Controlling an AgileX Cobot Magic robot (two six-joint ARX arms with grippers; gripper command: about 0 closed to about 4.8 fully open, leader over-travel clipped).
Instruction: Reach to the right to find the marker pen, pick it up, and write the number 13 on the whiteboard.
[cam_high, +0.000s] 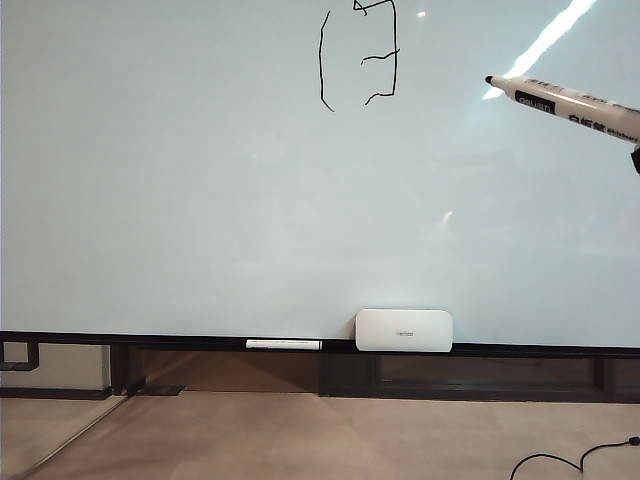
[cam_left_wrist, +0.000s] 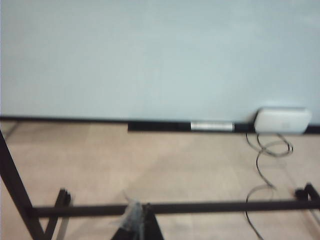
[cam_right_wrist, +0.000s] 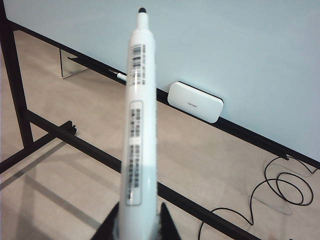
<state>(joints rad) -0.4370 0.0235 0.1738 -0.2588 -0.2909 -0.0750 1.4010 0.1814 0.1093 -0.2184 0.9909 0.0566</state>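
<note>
Right claw (cam_right_wrist: 136, 220) clamps the marker pen (cam_right_wrist: 137, 100) near the whiteboard (cam_high: 200, 200) bearing the number 13 (cam_high: 360, 55); left claw (cam_left_wrist: 136, 225) shut, holding nothing.

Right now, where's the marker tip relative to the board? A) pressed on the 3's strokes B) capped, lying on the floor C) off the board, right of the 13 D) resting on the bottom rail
C: the right gripper holds the marker pen with its uncapped tip to the right of the number 13 on the whiteboard, clear of the strokes.
</note>
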